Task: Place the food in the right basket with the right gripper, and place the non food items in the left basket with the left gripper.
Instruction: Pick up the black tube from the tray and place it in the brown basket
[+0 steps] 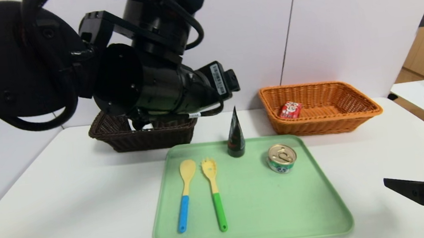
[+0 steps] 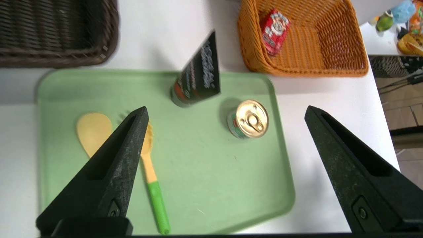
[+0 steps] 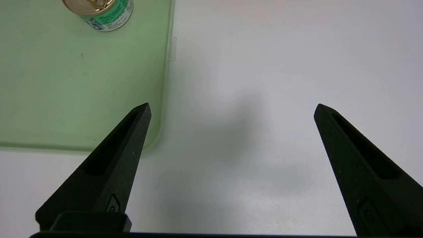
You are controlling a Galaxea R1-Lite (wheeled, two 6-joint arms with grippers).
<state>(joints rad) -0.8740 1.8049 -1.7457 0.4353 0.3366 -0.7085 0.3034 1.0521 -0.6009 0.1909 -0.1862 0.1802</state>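
In the head view, the left arm (image 1: 75, 70) fills the upper left, above the brown basket (image 1: 120, 137); the tube (image 1: 235, 136), spoon (image 1: 185, 193), fork (image 1: 214, 194) and tin (image 1: 281, 158) are on the green tray (image 1: 253, 224), and the carton (image 1: 291, 110) lies in the orange basket (image 1: 366, 110). In the left wrist view, the left gripper (image 2: 226, 112) is spread wide with nothing held. In the right wrist view, the right gripper (image 3: 231, 107) is also spread wide and bare over the white table (image 3: 264, 66).
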